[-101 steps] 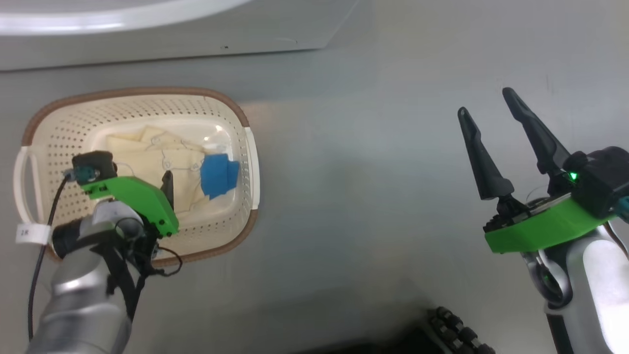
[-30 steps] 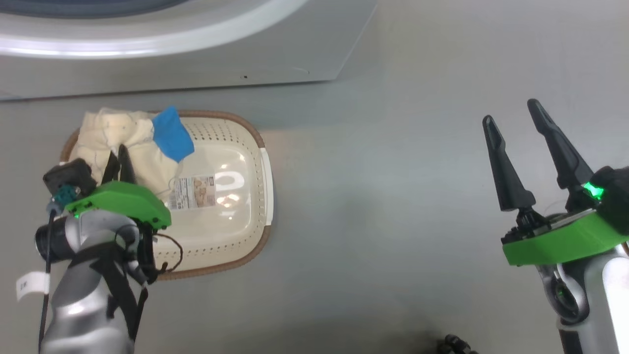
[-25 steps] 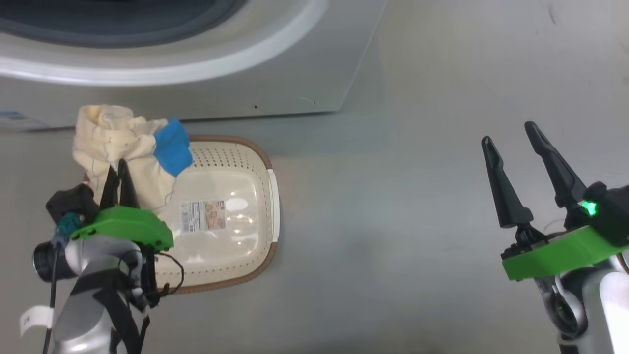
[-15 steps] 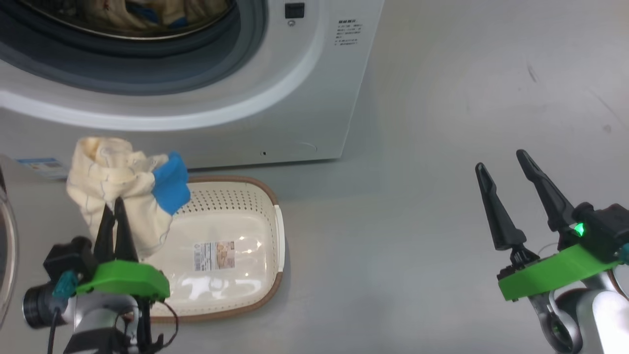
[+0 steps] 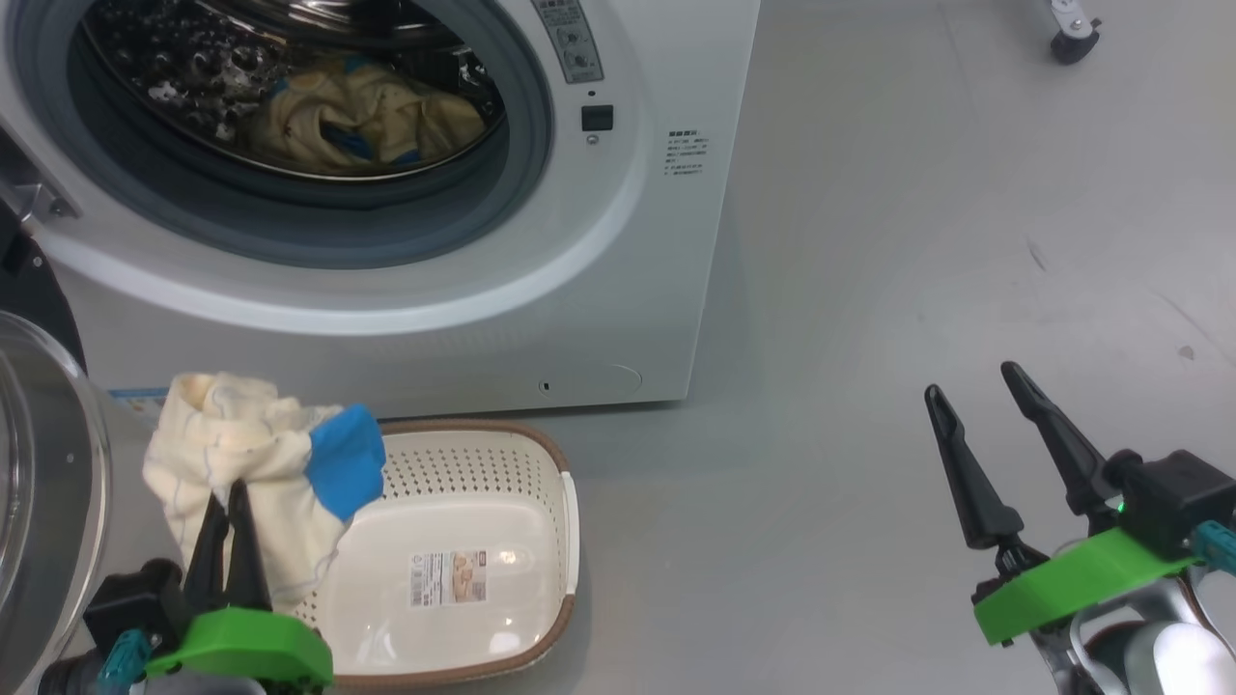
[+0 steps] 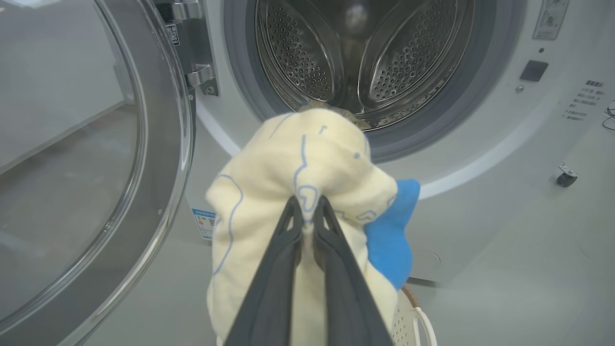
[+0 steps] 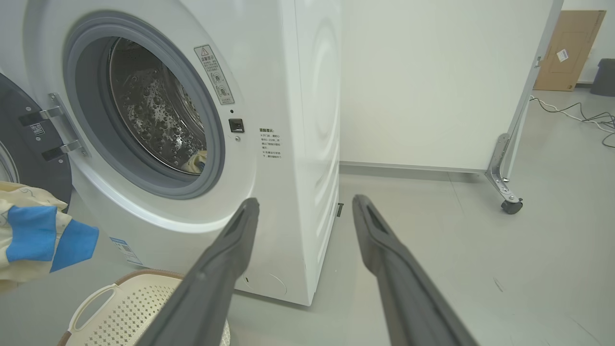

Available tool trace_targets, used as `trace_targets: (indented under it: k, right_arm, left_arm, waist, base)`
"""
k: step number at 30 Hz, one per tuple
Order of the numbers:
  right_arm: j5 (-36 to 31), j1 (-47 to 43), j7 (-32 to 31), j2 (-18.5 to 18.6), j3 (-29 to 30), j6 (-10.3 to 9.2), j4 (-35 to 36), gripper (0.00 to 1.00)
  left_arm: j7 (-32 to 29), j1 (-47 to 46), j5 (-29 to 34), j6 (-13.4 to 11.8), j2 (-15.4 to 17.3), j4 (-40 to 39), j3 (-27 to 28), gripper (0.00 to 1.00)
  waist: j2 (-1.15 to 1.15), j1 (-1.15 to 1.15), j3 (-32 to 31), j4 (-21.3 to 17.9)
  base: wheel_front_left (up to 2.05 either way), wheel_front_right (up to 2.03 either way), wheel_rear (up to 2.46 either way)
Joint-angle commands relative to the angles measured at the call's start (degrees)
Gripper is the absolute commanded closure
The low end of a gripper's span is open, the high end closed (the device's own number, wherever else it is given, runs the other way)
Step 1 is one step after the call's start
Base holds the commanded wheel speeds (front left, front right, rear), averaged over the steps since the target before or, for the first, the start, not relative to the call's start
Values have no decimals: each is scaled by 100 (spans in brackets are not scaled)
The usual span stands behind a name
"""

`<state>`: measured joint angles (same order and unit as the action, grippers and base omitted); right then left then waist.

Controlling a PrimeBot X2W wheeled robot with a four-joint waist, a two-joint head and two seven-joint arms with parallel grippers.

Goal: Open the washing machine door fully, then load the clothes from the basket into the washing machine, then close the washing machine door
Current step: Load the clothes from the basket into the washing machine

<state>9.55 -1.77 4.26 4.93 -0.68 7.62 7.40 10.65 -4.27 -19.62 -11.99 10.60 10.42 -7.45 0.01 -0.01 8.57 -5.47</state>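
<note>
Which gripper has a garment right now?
The left gripper: it is pinched shut on the cream-and-blue garment, while the right gripper stands open and empty.

The left gripper [image 5: 229,492] and the right gripper [image 5: 970,381] look alike from here. Each has two long, matte, near-black fingers [image 5: 969,483], broad at the root and tapering to a point. Each pair sits on a chunky bright green plate [image 5: 1072,579]. Beside the plate there's a black boxy block [image 5: 1173,487] with a teal connector [image 5: 1217,541] poking out. A small green light [image 5: 1120,505] glows on the right one, and the wrist [image 5: 1159,656] under it is glossy silver-white. Up close, the fingers show a shallow recess near the tip.
</note>
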Motion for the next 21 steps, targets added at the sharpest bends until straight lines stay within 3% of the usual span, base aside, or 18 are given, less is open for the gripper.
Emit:
trace_targets:
  k: [1,21]
  right_arm:
    - [-33,-6,-22,25,-132,-13,154,0]
    - [-65,-254,-122,-42,-201,-13,146,0]
  left_arm:
    - [-30,2,26,-63,198,-301,246,100]
    - [-428,670,2,-258,321,-946,180,100]
  waist:
    - [-1,1,-145,13]
    - [-1,1,-542,50]
  base:
    - [0,0,0]
    - [0,0,0]
